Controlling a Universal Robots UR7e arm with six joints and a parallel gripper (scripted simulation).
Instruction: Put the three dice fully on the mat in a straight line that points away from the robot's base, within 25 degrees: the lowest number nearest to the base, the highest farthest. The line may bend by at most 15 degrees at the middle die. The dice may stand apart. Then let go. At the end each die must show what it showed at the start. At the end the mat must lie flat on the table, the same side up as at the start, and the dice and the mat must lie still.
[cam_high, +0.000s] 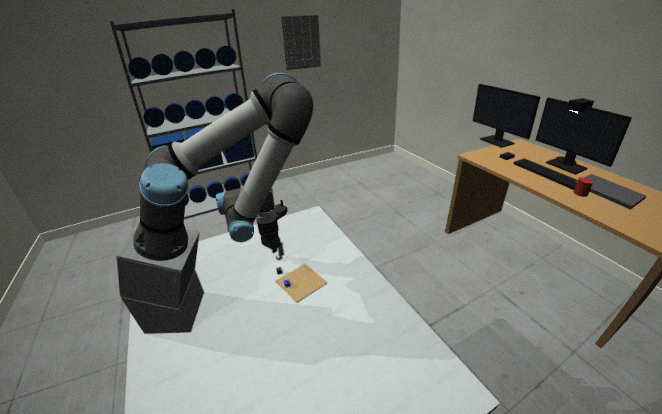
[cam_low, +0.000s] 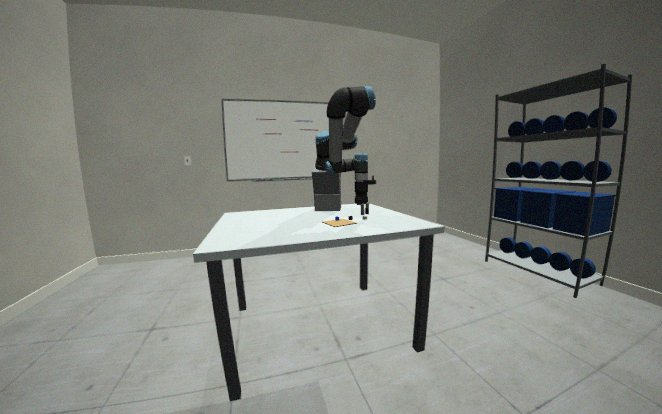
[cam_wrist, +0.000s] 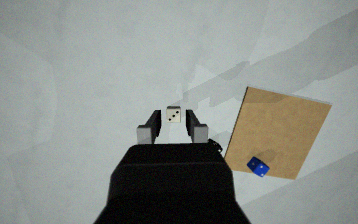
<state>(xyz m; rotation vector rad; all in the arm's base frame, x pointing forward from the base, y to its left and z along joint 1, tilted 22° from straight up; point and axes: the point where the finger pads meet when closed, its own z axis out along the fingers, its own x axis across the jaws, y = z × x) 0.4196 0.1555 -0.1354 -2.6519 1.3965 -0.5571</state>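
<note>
white die (cam_wrist: 173, 114), three black pips up, frame centre on table | gripper (cam_wrist: 172, 126) apart, straddling it, untouched | blue die (cam_wrist: 258, 166) on tan mat (cam_wrist: 285, 125), lower right

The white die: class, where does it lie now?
In the wrist view the white die lies on the table, between the open gripper's fingers, left of the mat.

White bench (cam_low: 260, 240) carrying a mat, loose dice and the arm's pedestal.
The tan mat (cam_wrist: 290, 125) lies flat; a white die (cam_wrist: 173, 114) and a black die (cam_high: 279, 270) rest on the bare top beside it, the grey pedestal (cam_high: 131, 280) farther back.
</note>
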